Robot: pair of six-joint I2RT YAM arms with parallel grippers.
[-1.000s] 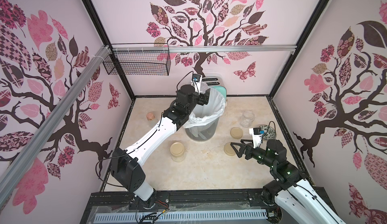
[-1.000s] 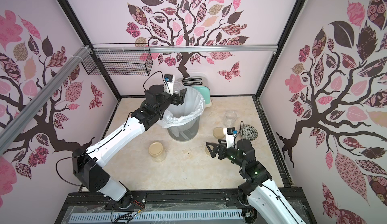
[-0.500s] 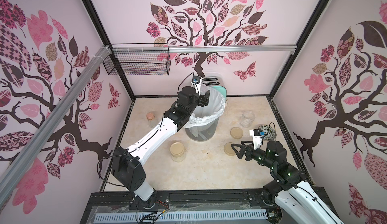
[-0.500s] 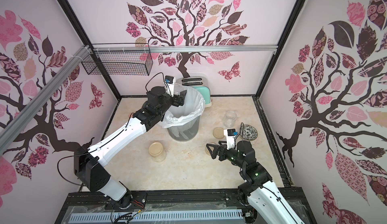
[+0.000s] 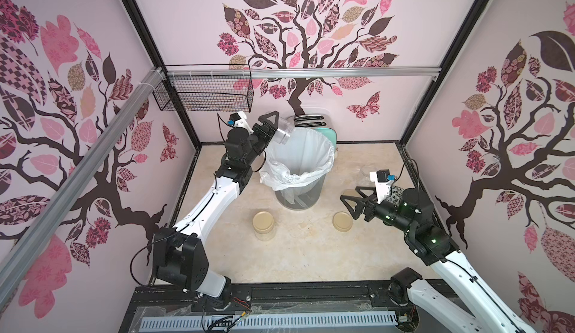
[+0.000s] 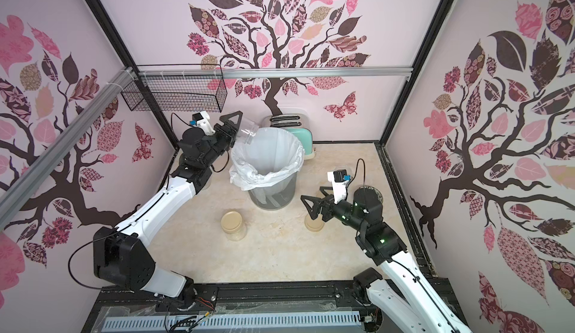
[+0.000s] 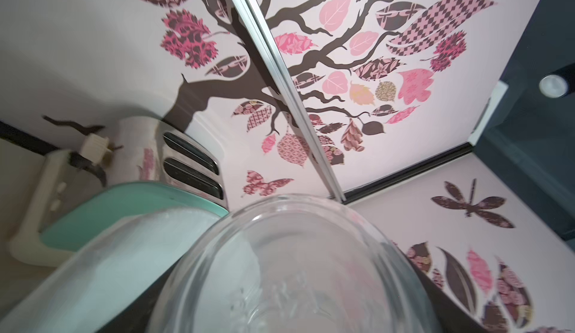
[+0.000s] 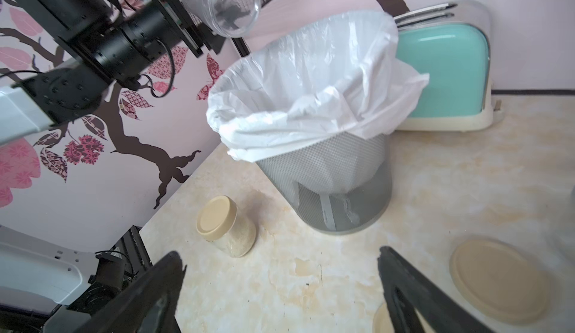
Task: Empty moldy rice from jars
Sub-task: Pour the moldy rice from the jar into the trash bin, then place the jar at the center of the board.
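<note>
Jar empty, clamped in left end effector, drawn back to bin rim, right end effector wide apart

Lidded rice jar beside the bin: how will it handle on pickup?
Lidded jar is smooth clear glass: probably slippery, breakable if dropped. Rice shows inside, so likely heavy for its size. Short and wide, it should resist tipping.

Light is bright, soft and even in both top views; the bin casts only a faint shadow on the table at its foot. The wrist views warp shapes toward their edges. In the left wrist view the jar at the bin's rim is blurred.
</note>
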